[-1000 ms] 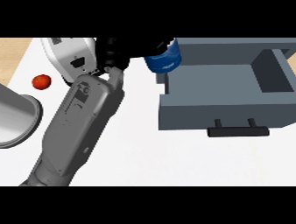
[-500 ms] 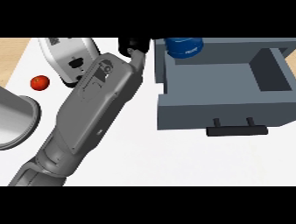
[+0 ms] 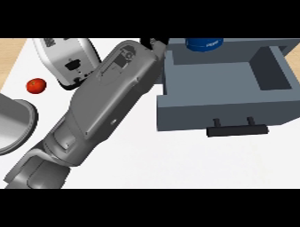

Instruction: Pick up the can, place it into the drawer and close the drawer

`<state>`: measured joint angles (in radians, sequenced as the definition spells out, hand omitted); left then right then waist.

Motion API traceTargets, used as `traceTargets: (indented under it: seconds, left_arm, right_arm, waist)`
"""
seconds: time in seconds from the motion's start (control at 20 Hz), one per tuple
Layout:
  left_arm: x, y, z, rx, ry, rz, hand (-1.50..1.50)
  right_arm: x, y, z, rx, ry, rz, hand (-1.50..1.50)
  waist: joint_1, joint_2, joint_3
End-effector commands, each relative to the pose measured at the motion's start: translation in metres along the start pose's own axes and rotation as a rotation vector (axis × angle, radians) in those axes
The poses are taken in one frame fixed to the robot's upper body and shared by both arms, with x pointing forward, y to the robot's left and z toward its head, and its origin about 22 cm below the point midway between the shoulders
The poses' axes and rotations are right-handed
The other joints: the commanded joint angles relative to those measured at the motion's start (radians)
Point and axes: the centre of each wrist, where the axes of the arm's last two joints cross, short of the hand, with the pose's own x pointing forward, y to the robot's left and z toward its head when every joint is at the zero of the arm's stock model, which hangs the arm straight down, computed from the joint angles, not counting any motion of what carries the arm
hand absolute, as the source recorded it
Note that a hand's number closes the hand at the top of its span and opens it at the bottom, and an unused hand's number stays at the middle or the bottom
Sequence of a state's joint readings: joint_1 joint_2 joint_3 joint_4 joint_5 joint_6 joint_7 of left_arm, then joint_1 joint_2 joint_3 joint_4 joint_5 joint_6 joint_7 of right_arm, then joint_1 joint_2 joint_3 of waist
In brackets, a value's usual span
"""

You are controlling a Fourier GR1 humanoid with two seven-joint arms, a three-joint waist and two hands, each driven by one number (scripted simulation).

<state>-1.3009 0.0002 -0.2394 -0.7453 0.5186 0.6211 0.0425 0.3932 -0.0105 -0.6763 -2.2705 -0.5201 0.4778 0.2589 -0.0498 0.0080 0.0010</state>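
The blue can [image 3: 203,43] shows at the view's top edge, over the far left corner of the open grey drawer [image 3: 228,104]. My left forearm runs diagonally from the lower left up to the drawer's left wall. Only a small black part of my left hand [image 3: 155,43] shows, just left of the can, curled toward it and holding it. The can's top is cut off by the view's edge. The drawer stands pulled out, its inside bare, with a black handle [image 3: 238,130] on its front. My right hand does not show.
A white appliance [image 3: 66,60] stands at the back left, partly behind my forearm. A small red fruit [image 3: 36,85] lies left of it. A thick grey cylinder [image 3: 2,122] fills the left edge. White counter [image 3: 179,159] lies in front of the drawer.
My left hand has carried the can to the right and farther back, from beside the drawer's left wall to above its far left corner. The forearm has swung right with it.
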Motion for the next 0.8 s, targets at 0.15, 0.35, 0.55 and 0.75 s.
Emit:
traceTargets:
  seconds: [0.15,0.35,0.55,0.75]
  left_arm:
    - [-0.014,-0.007,-0.003,-0.026,0.031,-0.024,1.5]
    - [-0.024,-0.013,0.001,0.025,0.029,-0.054,1.5]
    - [-0.005,-0.024,-0.006,0.03,0.061,-0.057,1.5]
    - [-0.023,-0.016,-0.008,0.049,0.068,-0.105,1.5]
  right_arm:
    - [0.0,0.003,-0.001,0.002,-0.009,-0.004,-1.5]
    - [0.009,0.007,-0.006,-0.004,-0.016,-0.02,-1.5]
    - [0.015,0.004,-0.014,0.029,-0.023,-0.018,-1.5]
    - [0.016,0.013,-0.02,0.024,-0.027,-0.001,-1.5]
  waist:
    - [0.001,0.0,0.0]
    - [-0.022,0.004,0.0]
    - [-0.024,0.005,0.001]
    - [-0.032,0.011,0.001]
